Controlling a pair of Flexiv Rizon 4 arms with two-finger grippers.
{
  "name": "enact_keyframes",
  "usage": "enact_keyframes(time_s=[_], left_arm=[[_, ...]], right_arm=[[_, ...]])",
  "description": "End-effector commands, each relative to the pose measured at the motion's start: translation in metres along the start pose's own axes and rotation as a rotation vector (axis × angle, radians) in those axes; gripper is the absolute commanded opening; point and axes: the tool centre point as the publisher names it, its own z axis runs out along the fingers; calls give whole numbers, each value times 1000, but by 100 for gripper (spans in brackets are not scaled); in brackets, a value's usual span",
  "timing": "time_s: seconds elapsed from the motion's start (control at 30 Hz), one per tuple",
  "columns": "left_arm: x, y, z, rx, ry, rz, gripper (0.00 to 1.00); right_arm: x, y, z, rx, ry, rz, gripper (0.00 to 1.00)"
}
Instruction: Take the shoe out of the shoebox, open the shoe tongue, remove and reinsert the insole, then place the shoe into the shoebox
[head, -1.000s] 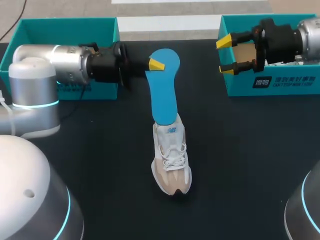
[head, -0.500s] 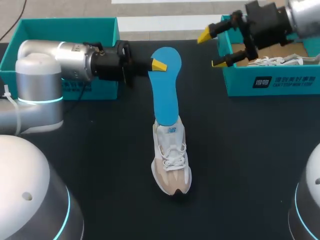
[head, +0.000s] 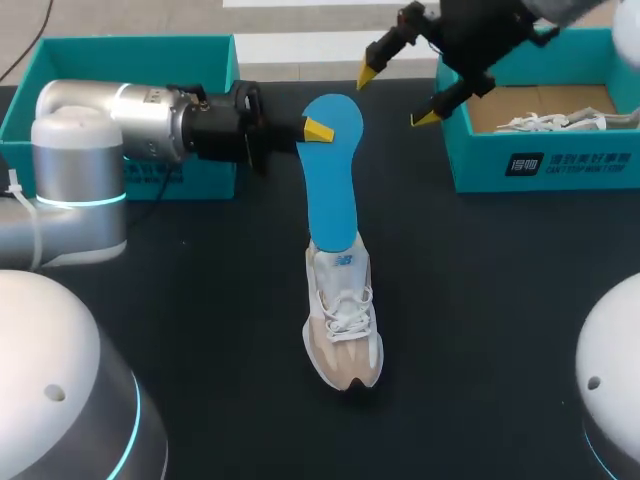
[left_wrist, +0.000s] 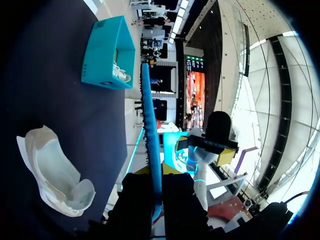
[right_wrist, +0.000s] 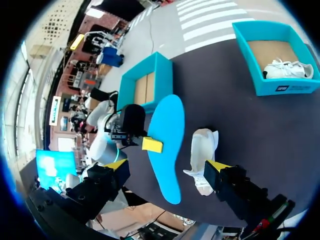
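My left tool (head: 314, 128) pinches the blue insole (head: 330, 185) by its upper edge, lower end in the air, clear of the shoe (head: 343, 325) on the worktop (head: 500, 300); light and bendy, I judge. My right tool (head: 397, 96) hangs spread, empty.

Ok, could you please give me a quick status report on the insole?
Left gripper shut on insole, lower end in the air, clear of shoe on table. Right gripper open, high near right box. Nothing blocking.

Robot test station: black table (head: 480, 300), teal shoebox (head: 545, 165), silver left arm (head: 120, 125).
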Motion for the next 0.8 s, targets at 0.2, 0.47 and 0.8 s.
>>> enact_keyframes(time_s=[0.2, 0.47, 0.8], left_arm=[[-1, 0, 0, 0, 2, 1, 0], [-1, 0, 0, 0, 2, 1, 0], [-1, 0, 0, 0, 2, 1, 0]], right_arm=[[6, 3, -1, 6, -367, 15, 100], [19, -2, 8, -87, -622, -138, 100], [41, -9, 30, -7, -777, -175, 100]])
